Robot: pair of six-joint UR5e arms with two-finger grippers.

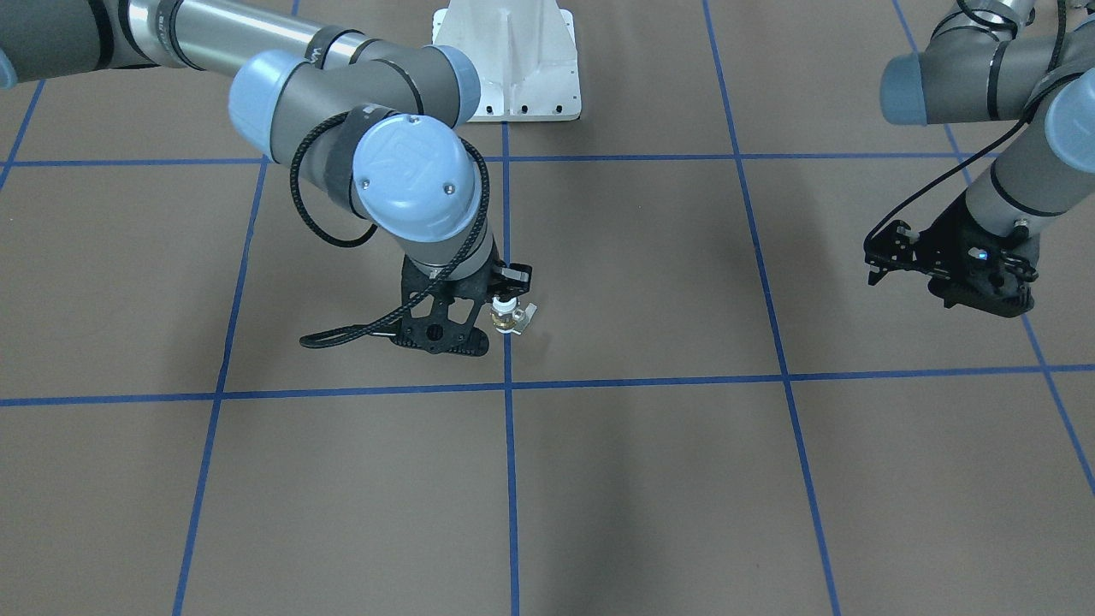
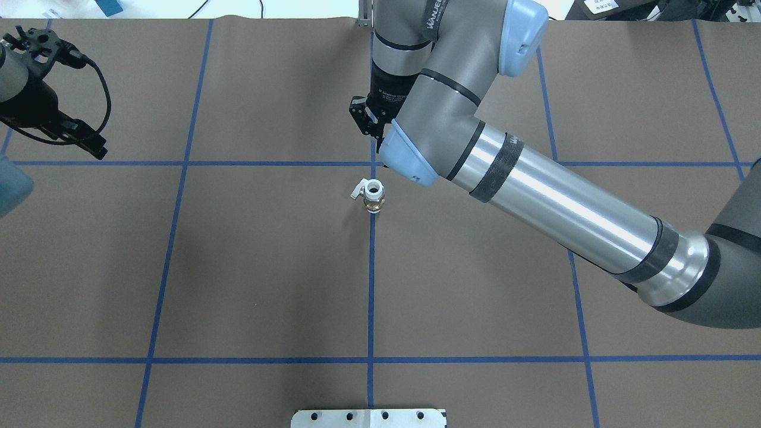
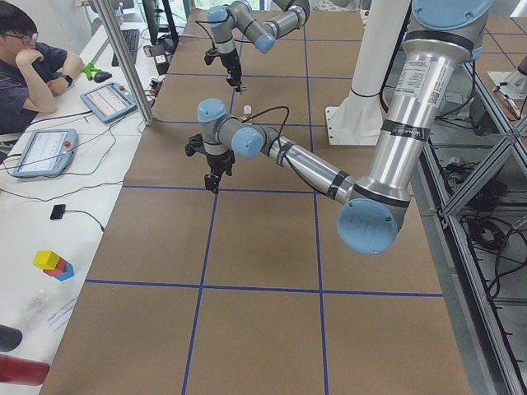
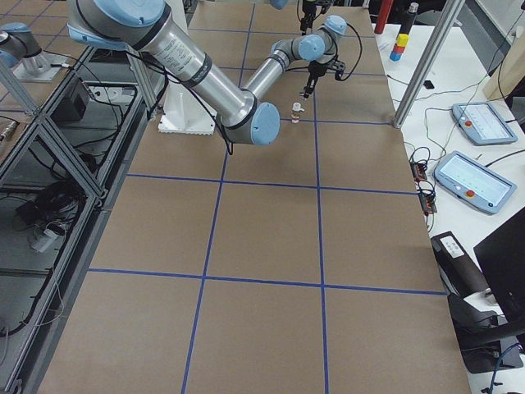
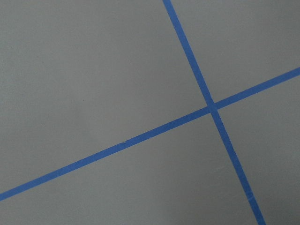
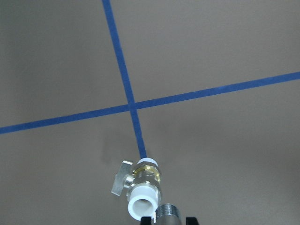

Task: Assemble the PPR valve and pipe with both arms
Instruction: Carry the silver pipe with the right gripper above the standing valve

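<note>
The PPR valve (image 2: 373,196) stands upright on the brown table, on a blue tape line, white collar up, brass middle, pale handle to one side. It also shows in the front view (image 1: 511,316) and the right wrist view (image 6: 143,190). My right gripper (image 6: 168,221) hangs just beside and above the valve's top and is shut on the pipe (image 6: 167,212), a short silvery threaded piece. In the front view the right gripper (image 1: 506,287) is right over the valve. My left gripper (image 1: 979,295) hovers far off at the table's side, looks open and is empty.
The white pedestal base (image 1: 509,60) stands at the robot's side of the table. Blue tape lines (image 5: 212,107) divide the brown mat. An operator (image 3: 33,66) sits with tablets beyond the far table edge.
</note>
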